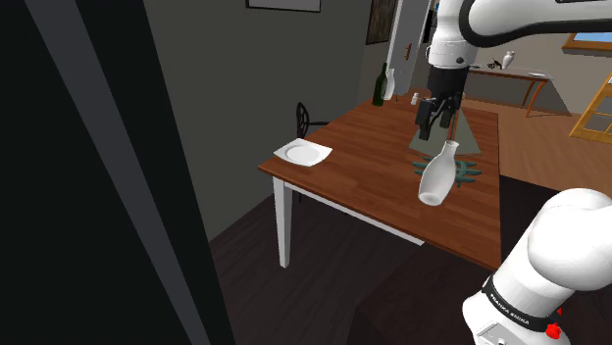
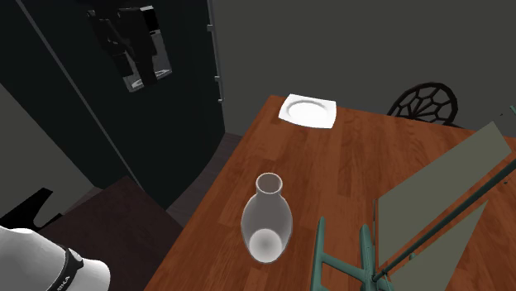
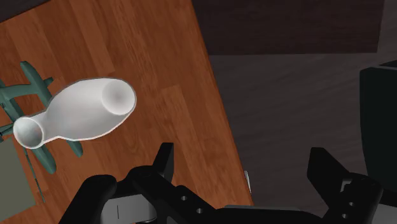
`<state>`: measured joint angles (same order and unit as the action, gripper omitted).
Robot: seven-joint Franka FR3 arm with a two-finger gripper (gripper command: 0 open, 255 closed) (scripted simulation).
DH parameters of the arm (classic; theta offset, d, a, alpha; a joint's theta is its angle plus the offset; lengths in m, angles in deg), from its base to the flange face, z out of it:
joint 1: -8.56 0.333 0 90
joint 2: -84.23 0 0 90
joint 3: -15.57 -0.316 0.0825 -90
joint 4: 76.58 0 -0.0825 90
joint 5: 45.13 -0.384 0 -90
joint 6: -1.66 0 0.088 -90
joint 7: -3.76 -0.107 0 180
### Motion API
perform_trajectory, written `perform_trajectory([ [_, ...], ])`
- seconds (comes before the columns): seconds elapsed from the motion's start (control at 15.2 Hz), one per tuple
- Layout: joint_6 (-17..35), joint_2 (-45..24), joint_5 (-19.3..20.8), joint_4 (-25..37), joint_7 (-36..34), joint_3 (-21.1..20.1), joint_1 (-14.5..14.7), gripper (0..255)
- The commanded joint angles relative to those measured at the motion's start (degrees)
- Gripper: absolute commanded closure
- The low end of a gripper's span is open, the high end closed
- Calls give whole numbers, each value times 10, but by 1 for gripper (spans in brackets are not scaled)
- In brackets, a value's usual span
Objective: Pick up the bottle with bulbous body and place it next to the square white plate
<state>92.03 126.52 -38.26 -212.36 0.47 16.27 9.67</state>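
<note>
Claw (image 1: 433,125) seen spread wide, nothing gripped, hung above white bulbous bottle (image 1: 438,174). Bottle found on worktop (image 1: 373,147) beside teal frame (image 2: 319,248), well apart from square plate (image 1: 304,153). Advised: claw centred over neck before being clenched.

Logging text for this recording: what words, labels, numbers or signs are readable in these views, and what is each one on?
White lettering on the black band around the arm's base: too small to read.
No text on the white bottle, the square plate or the table.
</note>
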Motion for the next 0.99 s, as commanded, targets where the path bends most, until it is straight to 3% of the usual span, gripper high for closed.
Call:
perform_trajectory([
  [0.0,0,0,0,0,0,0,0,0],
  [0.46,81,-10,47,-40,82,96,-37,0],
  [0.92,169,-63,79,-44,167,197,-66,0],
])
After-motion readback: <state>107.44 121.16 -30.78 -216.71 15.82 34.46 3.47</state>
